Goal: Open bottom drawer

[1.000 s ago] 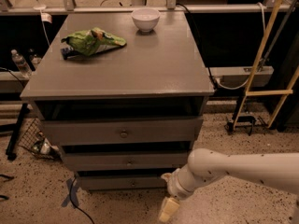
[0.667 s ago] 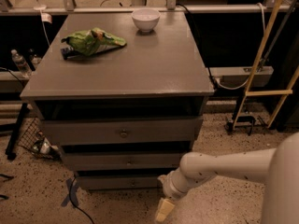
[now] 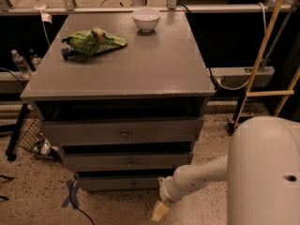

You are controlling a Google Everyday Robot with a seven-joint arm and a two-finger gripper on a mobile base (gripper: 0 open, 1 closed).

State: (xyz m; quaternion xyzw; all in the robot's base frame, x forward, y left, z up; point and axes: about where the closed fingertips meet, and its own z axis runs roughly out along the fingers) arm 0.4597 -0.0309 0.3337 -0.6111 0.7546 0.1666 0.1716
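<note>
The grey cabinet (image 3: 122,74) has three drawers stacked under its top. The bottom drawer (image 3: 108,183) is the shallowest panel, with a tiny round centre knob (image 3: 133,184), and it sits nearly flush. My gripper (image 3: 159,212) hangs low in front of the cabinet's lower right corner, just below and to the right of that knob, near the floor. It touches nothing that I can see. My white arm (image 3: 197,179) runs back to the right, where a large arm link (image 3: 265,172) fills the corner.
A white bowl (image 3: 146,19) and a green chip bag (image 3: 91,42) lie on the cabinet top. The top drawer (image 3: 123,132) and middle drawer (image 3: 126,162) are above. A wire basket (image 3: 35,142) stands at the left, a wooden ladder (image 3: 262,60) at the right, and blue tape (image 3: 70,193) on the speckled floor.
The gripper has shifted slightly left and down near the bottom drawer. The big arm link has swung into view at the lower right. The drawers have not moved.
</note>
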